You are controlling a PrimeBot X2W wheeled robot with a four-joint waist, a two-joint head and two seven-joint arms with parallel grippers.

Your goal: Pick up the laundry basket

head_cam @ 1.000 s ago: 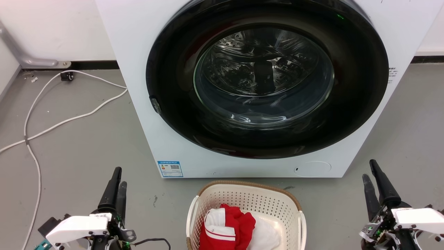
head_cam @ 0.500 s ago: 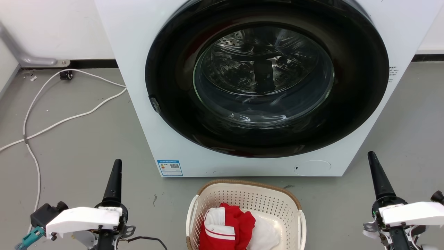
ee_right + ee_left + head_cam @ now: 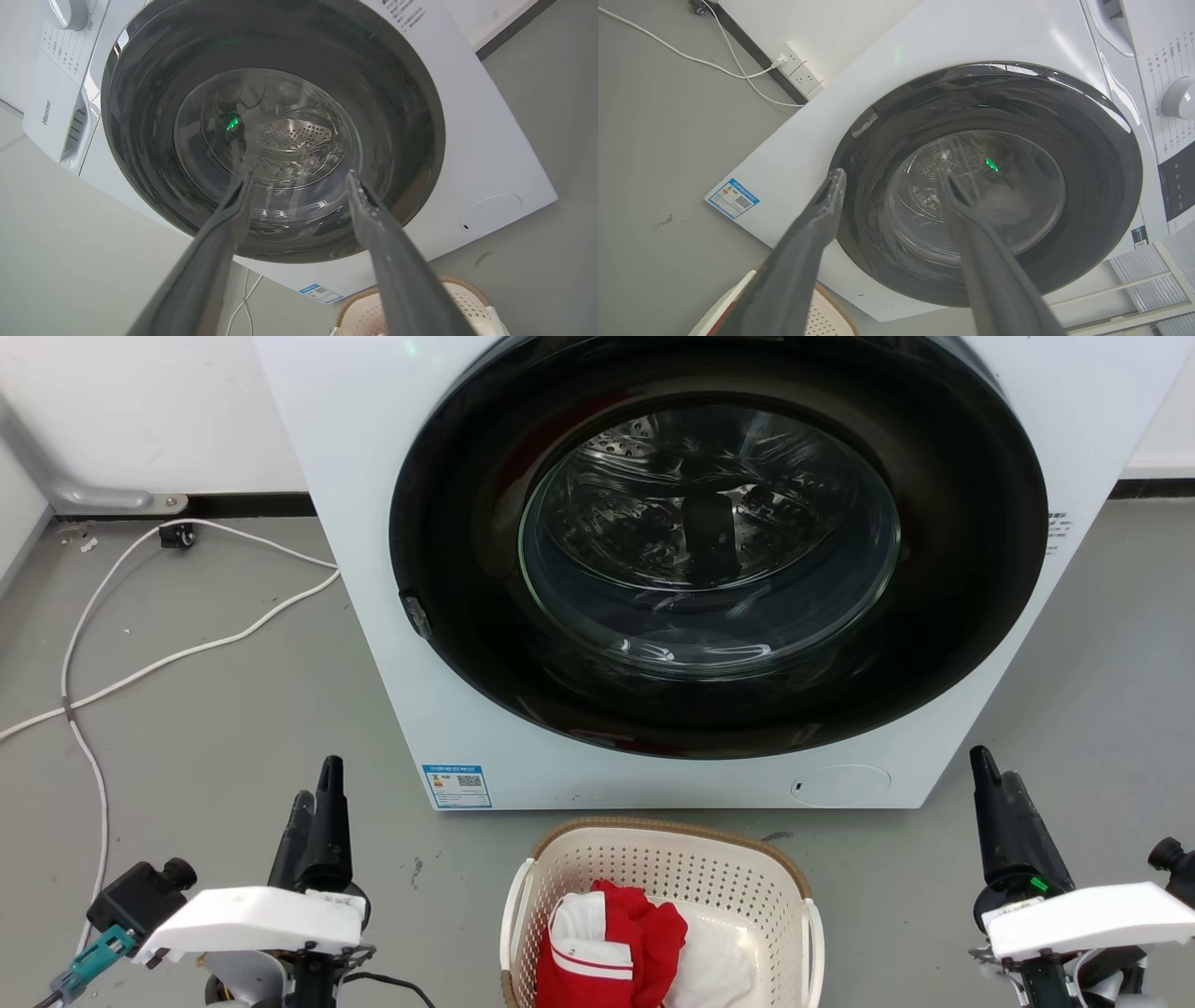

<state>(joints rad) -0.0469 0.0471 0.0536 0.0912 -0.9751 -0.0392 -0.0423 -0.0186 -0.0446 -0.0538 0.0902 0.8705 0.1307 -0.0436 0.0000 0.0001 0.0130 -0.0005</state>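
Note:
The laundry basket (image 3: 758,861) stands on the grey floor in front of the washing machine, cream-white and perforated with a brown rim and white side handles. It holds red and white clothes (image 3: 611,947). My left gripper (image 3: 316,782) hovers to its left and my right gripper (image 3: 994,770) to its right, both well apart from it. In the wrist views the left gripper (image 3: 893,177) and right gripper (image 3: 299,177) are open with nothing between the fingers. A corner of the basket (image 3: 826,319) shows low in the left wrist view, and its rim (image 3: 460,287) low in the right wrist view.
The white washing machine (image 3: 373,569) with its dark round door (image 3: 719,551) shut stands just behind the basket. White cables (image 3: 168,663) run across the floor at the left toward a wall socket (image 3: 798,70). Bare floor lies on both sides of the basket.
Both wrists have rolled, so the fingers show at a different angle. The left gripper has edged right and the right gripper left, toward the basket. The basket has not moved.

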